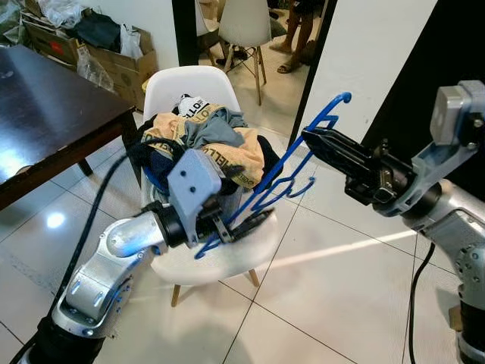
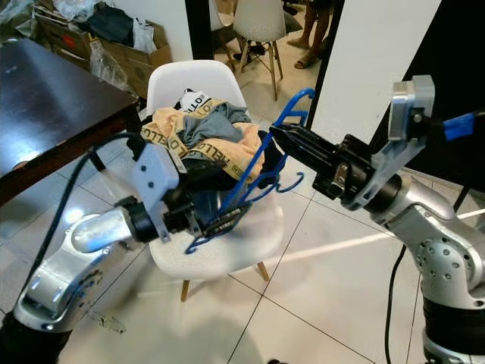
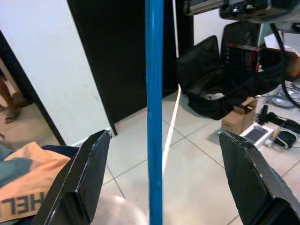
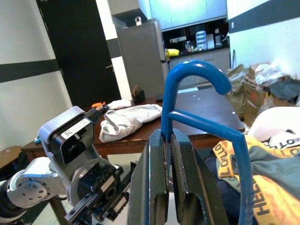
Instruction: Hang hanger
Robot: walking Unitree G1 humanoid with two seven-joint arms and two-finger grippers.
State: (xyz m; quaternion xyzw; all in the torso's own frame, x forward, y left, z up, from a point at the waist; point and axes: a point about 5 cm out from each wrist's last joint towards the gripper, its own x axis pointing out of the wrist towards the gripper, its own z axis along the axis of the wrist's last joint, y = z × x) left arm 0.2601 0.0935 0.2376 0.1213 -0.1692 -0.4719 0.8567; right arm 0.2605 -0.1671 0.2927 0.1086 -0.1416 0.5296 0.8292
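Observation:
A blue plastic hanger (image 1: 288, 163) slants over the white chair (image 1: 227, 262), one shoulder end uppermost. My right gripper (image 1: 312, 138) is shut on its bar just under that end; the right wrist view shows the fingers (image 4: 157, 159) pinched on the blue bar. My left gripper (image 1: 241, 226) is at the hanger's low end by the seat. It is open, and in the left wrist view the blue bar (image 3: 154, 117) runs between the spread fingers (image 3: 89, 173) without touching them.
A pile of clothes (image 1: 212, 136) lies on the chair. A dark table (image 1: 45, 106) stands at the left, with cardboard boxes (image 1: 114, 61) behind it. Farther back are a second white chair (image 1: 244, 23) and a person's legs (image 1: 292, 38). Tiled floor lies open at the right.

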